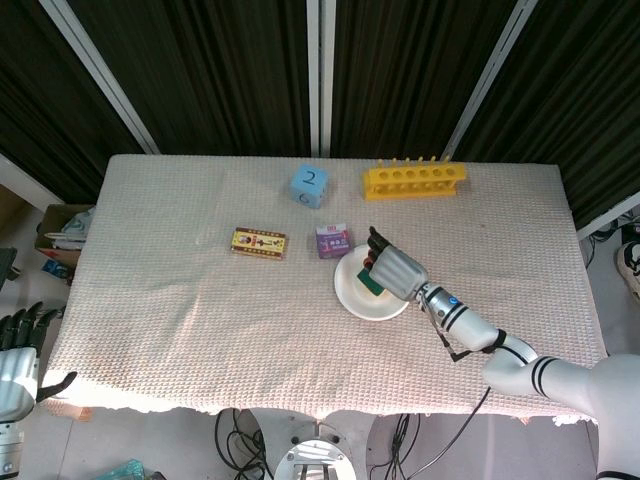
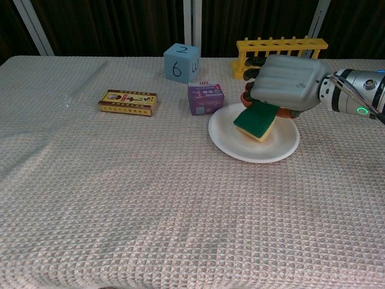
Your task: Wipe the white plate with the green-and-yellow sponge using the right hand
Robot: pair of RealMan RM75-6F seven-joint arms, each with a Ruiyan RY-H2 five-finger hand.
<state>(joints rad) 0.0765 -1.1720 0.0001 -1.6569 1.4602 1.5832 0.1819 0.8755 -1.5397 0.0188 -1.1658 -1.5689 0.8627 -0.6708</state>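
Observation:
My right hand (image 2: 287,82) (image 1: 395,269) grips the green-and-yellow sponge (image 2: 255,121) (image 1: 372,281) and holds it over the middle of the white plate (image 2: 228,142) (image 1: 346,296), green face up and tilted, its yellow lower edge at or just above the plate surface. The plate lies right of centre on the woven tablecloth. Much of the plate is hidden behind the hand in the head view. My left hand (image 1: 18,345) hangs beside the table's near left corner, off the table, fingers apart and holding nothing.
A purple box (image 2: 206,97) sits just left of the plate. A blue numbered cube (image 2: 181,61) and a yellow tube rack (image 2: 281,50) stand at the back. A yellow-red box (image 2: 127,102) lies further left.

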